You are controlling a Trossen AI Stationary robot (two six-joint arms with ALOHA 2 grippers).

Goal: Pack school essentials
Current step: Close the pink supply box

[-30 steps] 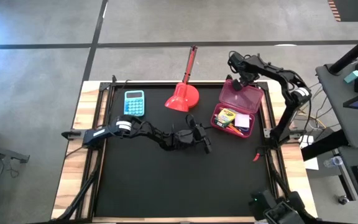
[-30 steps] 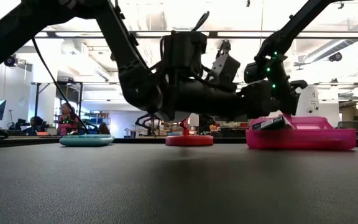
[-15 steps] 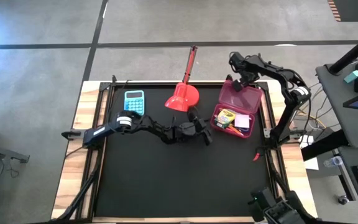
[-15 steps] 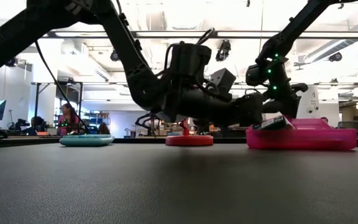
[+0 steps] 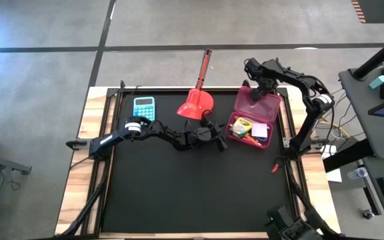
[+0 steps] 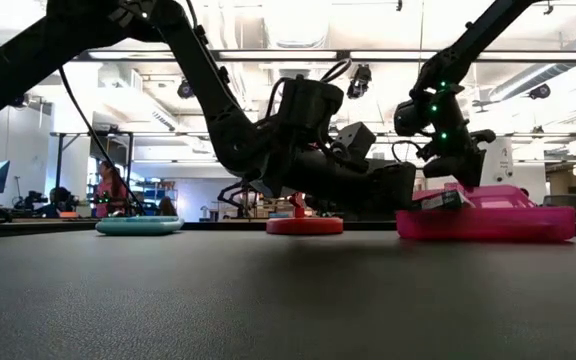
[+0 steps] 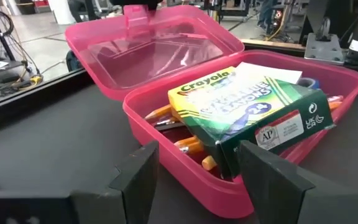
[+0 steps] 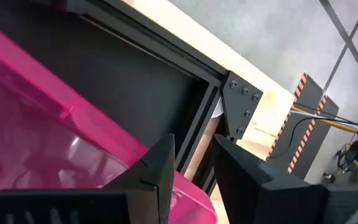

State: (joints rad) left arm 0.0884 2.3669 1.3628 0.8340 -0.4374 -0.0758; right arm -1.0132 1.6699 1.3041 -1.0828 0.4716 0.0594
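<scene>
A pink box (image 5: 269, 141) stands open at the table's far right. In it a yellow-green crayon box (image 7: 253, 109) lies slanted over orange pencils (image 7: 185, 146). Its lid (image 7: 160, 53) tilts back toward the far edge. My right gripper (image 5: 267, 90) is above the lid's far edge, its fingers nearly together on it. My left gripper (image 5: 219, 139) lies low over the mat at the box's left side. It is open, one finger (image 7: 138, 177) on either side of the box's near corner (image 7: 191, 180). I cannot tell whether it touches the wall. My right gripper pinches the lid's free far edge (image 8: 194, 196) between its two fingers, coming down at a slant from above. The edge sits far back between the fingers. The lid stays tilted open, its hinged side on the box.
A light-blue calculator (image 5: 144, 109) lies at the far left of the mat. A red desk lamp stands at the far middle, just behind my left gripper. A small red piece (image 5: 274, 167) lies on the frame at the right. The mat's near half is bare.
My left gripper has swung toward the table's far edge and in toward the pink box, staying low and open. The right gripper and the lid have kept still.
</scene>
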